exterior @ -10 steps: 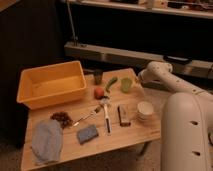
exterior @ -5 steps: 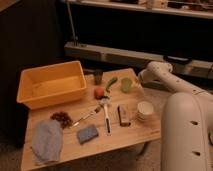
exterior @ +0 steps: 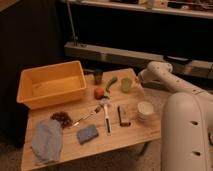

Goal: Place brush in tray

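The brush (exterior: pixel 106 118) is laid at 4 o'clock from the tray (exterior: pixel 54 98). The gripper (exterior: pixel 142 85) is seen at the brush's 2 o'clock; apart or together cannot be told.

gripper (exterior: pixel 142 81): table (exterior: pixel 125 138) right edge | brush (exterior: pixel 106 118): between fork (exterior: pixel 86 118), block (exterior: pixel 123 115) | tray (exterior: pixel 50 98): open-topped

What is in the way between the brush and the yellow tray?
A round red thing sits by the head of the brush, toward the tray. A fork lies on that side too. Both are low. The hand hangs off right, by the green cup.
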